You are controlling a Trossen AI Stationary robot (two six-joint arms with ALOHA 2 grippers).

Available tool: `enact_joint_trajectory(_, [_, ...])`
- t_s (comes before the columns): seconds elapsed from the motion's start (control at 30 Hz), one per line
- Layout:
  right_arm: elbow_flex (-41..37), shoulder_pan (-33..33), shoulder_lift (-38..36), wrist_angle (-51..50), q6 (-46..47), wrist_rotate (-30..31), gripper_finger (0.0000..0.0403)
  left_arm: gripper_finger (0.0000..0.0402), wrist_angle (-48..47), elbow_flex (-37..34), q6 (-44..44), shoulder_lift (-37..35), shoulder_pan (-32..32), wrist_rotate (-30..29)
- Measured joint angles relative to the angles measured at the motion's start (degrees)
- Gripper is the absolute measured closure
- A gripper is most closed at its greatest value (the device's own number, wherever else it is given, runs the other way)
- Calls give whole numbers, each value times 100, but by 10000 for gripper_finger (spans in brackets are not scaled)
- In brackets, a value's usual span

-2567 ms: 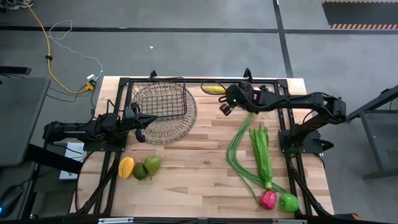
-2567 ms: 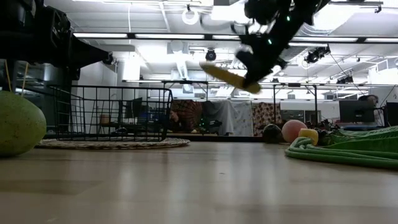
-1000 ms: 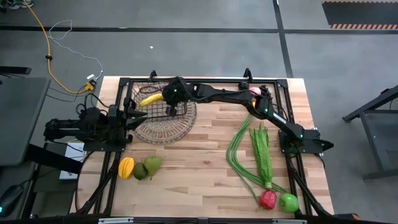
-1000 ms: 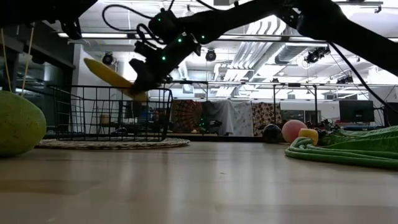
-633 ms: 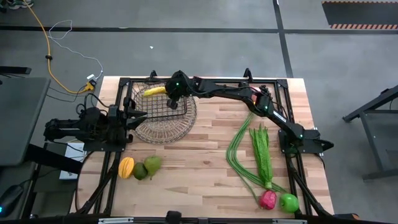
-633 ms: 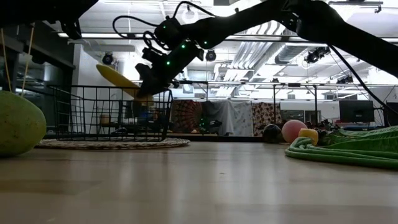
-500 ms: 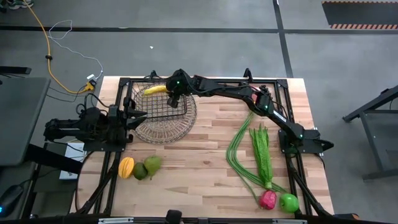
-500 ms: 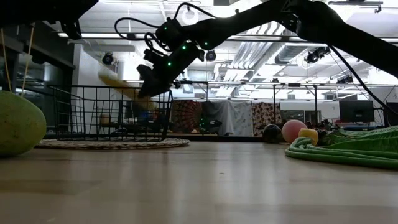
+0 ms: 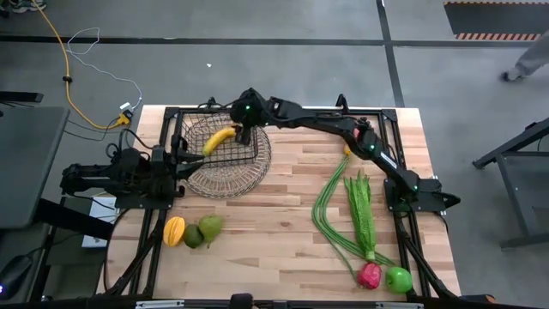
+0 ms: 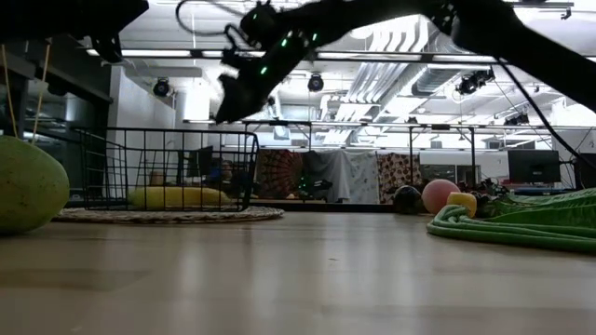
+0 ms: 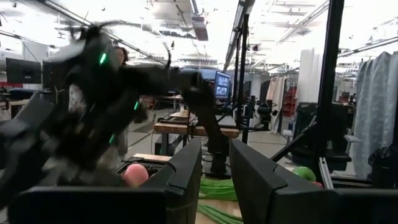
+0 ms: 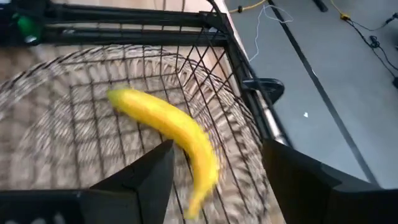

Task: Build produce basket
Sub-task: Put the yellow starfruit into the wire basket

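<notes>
The dark wire basket (image 9: 230,153) stands at the table's far left on a round woven mat (image 10: 168,215). A yellow banana (image 9: 219,139) lies on its side on the basket's floor (image 12: 56,143), also seen through the wire in the low view (image 10: 177,196). My right gripper (image 12: 217,180) hangs open above the basket's far right part (image 10: 233,102), clear of the banana. My left gripper (image 9: 185,160) waits just left of the basket, nearly level, with a narrow gap between its fingers (image 11: 216,171) and nothing in it.
An orange fruit (image 9: 174,230), a small dark-green fruit and a green pear (image 9: 202,230) lie near the left front. Long green beans (image 9: 330,215), leafy greens (image 9: 362,215), a red pepper (image 9: 370,275) and a green apple (image 9: 398,279) lie at the right. A peach (image 10: 440,195) sits far back.
My right gripper, holding the banana over the basket, has opened and let it go, then risen a little. The banana has dropped from above the rim and now lies on the basket's floor.
</notes>
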Motion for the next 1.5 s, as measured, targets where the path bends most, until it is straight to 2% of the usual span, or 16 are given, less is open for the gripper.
enact_joint_trajectory(0.2, [-516,21,-883,-1231,16,-4,170,326,-98,0,0,0,0,0])
enact_joint_trajectory(0.33, [-1961,144,-1803,-861,38,1,169,326,-206,0,0,0,0,-110])
enact_joint_trajectory(0.43, [-3692,280,-2775,92,278,93,169,326,-289,0,-3,2,0,-157])
enact_joint_trajectory(0.63, [-7284,683,-4979,3460,1000,570,169,326,-322,0,62,0,0,-484])
enact_joint_trajectory(0.73, [-8516,933,-5749,4884,1472,671,169,326,-280,0,203,2,0,-646])
enact_joint_trajectory(0.83, [-9351,1083,-6285,5854,1911,832,169,326,-154,0,372,2,2,-706])
enact_joint_trajectory(0.97, [-9946,1112,-6630,6500,2412,1017,169,325,-27,0,593,1,4,-702])
enact_joint_trajectory(1.13, [-10063,1008,-6668,6554,2564,1298,169,305,-21,0,748,2,11,-698])
enact_joint_trajectory(1.5, [-10056,940,-6668,6600,2533,1274,169,184,-34,0,160,141,9,-509])
